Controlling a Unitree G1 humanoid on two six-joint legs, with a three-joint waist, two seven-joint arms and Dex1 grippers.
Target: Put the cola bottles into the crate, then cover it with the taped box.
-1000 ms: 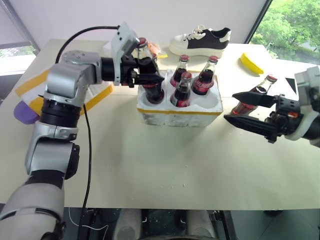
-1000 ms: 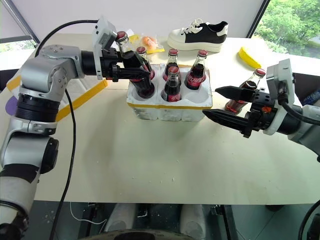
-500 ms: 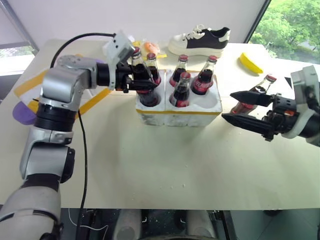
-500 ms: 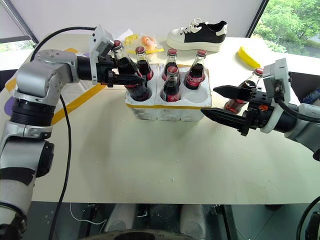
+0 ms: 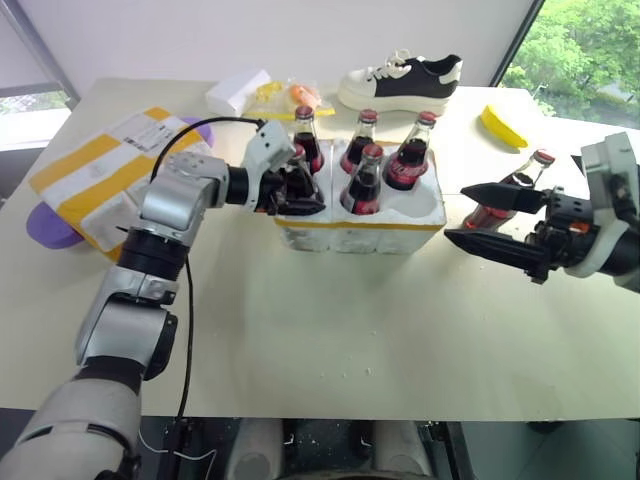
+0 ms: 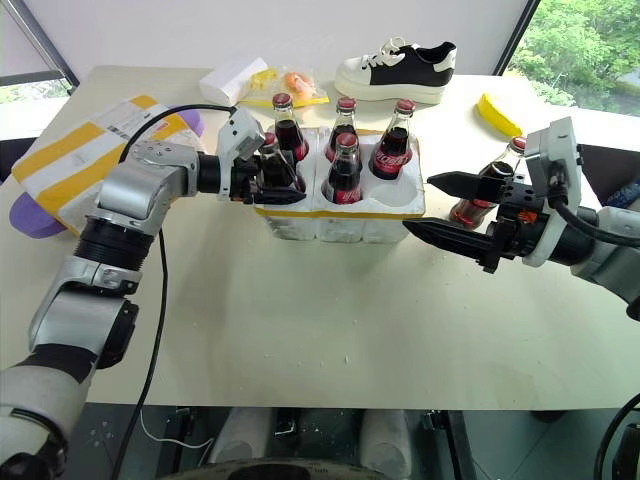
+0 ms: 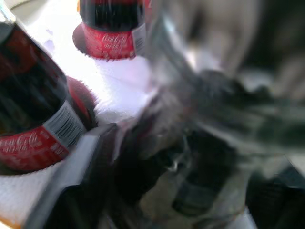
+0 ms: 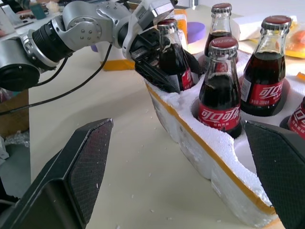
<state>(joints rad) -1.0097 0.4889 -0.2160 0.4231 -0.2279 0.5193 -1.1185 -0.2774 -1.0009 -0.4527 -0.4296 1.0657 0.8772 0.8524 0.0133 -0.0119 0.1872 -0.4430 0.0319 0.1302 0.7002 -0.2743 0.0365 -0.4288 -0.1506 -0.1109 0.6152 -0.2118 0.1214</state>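
Note:
The white crate (image 5: 400, 222) with its yellow band stands mid-table and holds several cola bottles: three in the back wells (image 5: 362, 140) and one in the front middle well (image 5: 364, 182). Another bottle (image 8: 172, 57) sits in the front left well. My left gripper (image 5: 312, 195) is open, with a finger on each side of that bottle. One more cola bottle (image 5: 535, 165) stands on the table to the crate's right. Just in front of that bottle, my right gripper (image 6: 420, 205) hovers open and holds nothing. The taped box (image 5: 100, 175) lies at the far left.
A purple object (image 5: 42, 228) pokes out from under the taped box. Along the table's back edge lie a small white box (image 5: 238, 92), an orange snack packet (image 5: 292, 95), a black-and-white shoe (image 5: 400, 82) and a yellow object (image 5: 502, 125).
My left arm has come down and set its bottle into the crate's front left well, and its fingers have spread. The right gripper has stayed where it was.

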